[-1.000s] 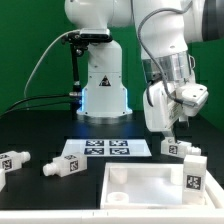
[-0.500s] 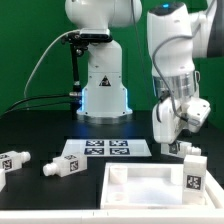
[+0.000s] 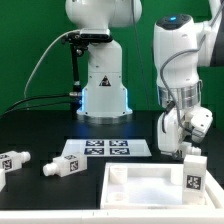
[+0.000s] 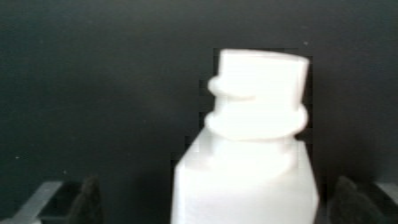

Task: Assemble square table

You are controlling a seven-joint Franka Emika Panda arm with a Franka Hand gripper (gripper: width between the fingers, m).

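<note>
The white square tabletop (image 3: 140, 186) with a raised rim lies at the front. One tagged white leg (image 3: 192, 172) stands upright at its corner on the exterior view's right. My gripper (image 3: 181, 143) is low behind that corner, over another white leg (image 3: 186, 151). In the wrist view this leg (image 4: 249, 130) lies between my fingers (image 4: 68, 203), its threaded end pointing away. My gripper (image 4: 214, 208) is open, with dark gaps on both sides of the leg. Two more tagged legs (image 3: 12, 161) (image 3: 64, 166) lie on the exterior view's left.
The marker board (image 3: 104, 150) lies flat in the middle, behind the tabletop. The white robot base (image 3: 103, 90) stands at the back with cables to its left. The table surface is black.
My gripper has moved to the exterior view's right and lower, from beside the loose leg to over it, with the fingers now on either side of it.
</note>
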